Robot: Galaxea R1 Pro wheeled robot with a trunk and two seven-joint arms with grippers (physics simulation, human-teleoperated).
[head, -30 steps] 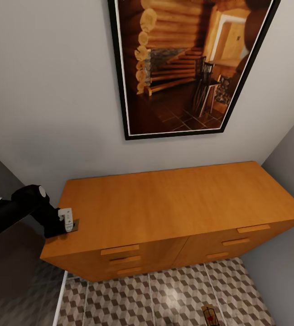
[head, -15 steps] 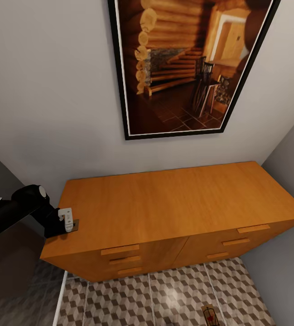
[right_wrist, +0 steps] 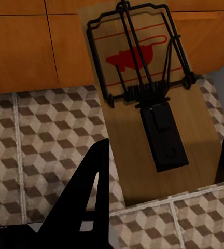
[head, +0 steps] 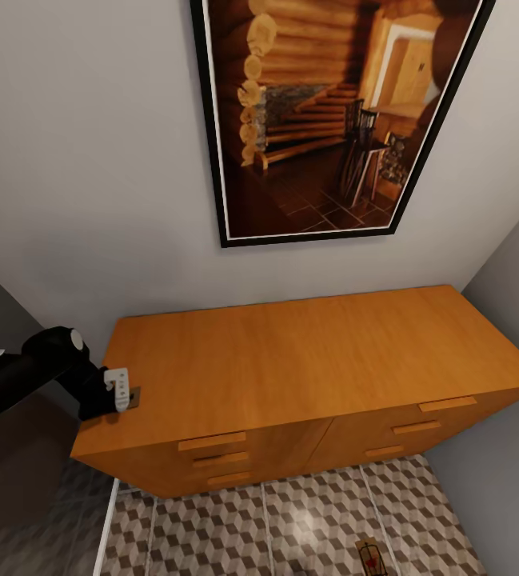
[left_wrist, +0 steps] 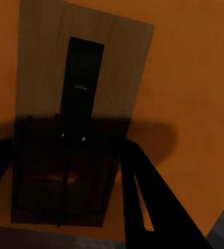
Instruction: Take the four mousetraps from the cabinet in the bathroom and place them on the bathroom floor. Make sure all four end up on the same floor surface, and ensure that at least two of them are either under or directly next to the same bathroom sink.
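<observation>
Left arm: black, reaching in from the head view's left edge to the left end of the cabinet (head: 307, 360) top.
Left gripper (head: 121, 391): down on the cabinet top near its left edge, fingers (left_wrist: 138, 197) spread wide to either side of a trap (left_wrist: 75, 119); in the left wrist view no contact between fingers and board can be made out.
Trap on top: flat on the orange-brown wood, just inside the left edge; its dark wire end lies in the gripper's shadow, with a dim red spot there.
Cabinet: wide, low, against the grey wall; drawers with wooden bar handles face the tiles; the visible drawers are closed.
Picture (head: 331, 112): large, black-framed, a log-cabin interior, on the wall above the cabinet.
Floor (head: 291, 528): cube-pattern tiles in front of the cabinet.
Other trap (right_wrist: 143, 98): held in the air above the tiles, near the cabinet's front; wire frame and red mark up. In the head view it sits at the bottom edge, right of centre (head: 369, 558).
Right gripper (right_wrist: 161, 181): fingers (right_wrist: 88, 192) wide apart on either edge of this trap's board, holding it.
</observation>
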